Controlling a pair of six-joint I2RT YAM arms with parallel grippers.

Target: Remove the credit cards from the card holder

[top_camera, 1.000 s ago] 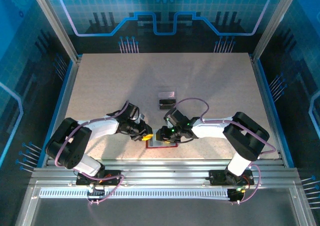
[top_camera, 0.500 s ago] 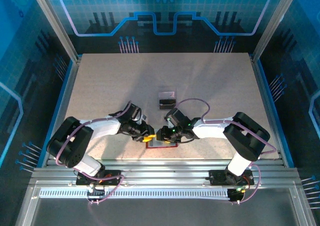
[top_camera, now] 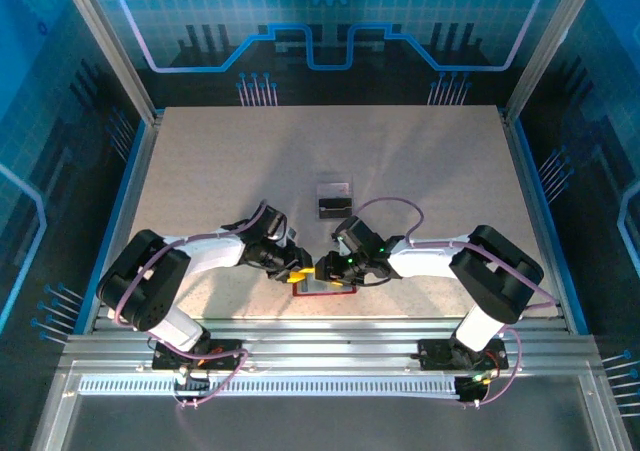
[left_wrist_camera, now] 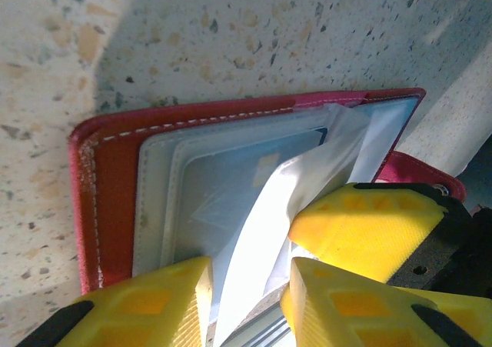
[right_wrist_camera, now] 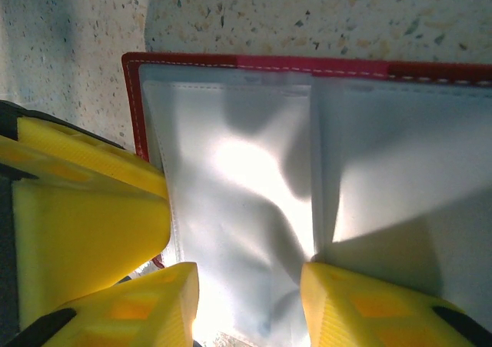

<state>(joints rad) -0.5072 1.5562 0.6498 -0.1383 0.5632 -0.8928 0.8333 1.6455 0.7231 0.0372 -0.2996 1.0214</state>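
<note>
The card holder (top_camera: 326, 289) lies open near the table's front edge, dark red with pale pockets (left_wrist_camera: 165, 185). A bluish card (left_wrist_camera: 223, 197) shows through one pocket. A pale pocket leaf (left_wrist_camera: 296, 201) arches up between the fingers of my left gripper (left_wrist_camera: 247, 305), which is open and not clamping it. My right gripper (right_wrist_camera: 247, 305) is open too, its fingertips (right_wrist_camera: 361, 301) set down on the rumpled pocket leaf (right_wrist_camera: 246, 185). From above, the left gripper (top_camera: 300, 274) and right gripper (top_camera: 324, 268) meet over the holder. A small box, clear (top_camera: 333, 188) and black (top_camera: 333, 208), stands on the table beyond.
The speckled tabletop (top_camera: 220, 171) stretches open to the back and both sides. A metal rail (top_camera: 330, 336) runs along the front edge just in front of the holder. Blue and black patterned walls (top_camera: 60, 171) close in the cell.
My left gripper's jaws have spread wider and the left arm has edged right over the holder. The right arm and the small box have stayed put.
</note>
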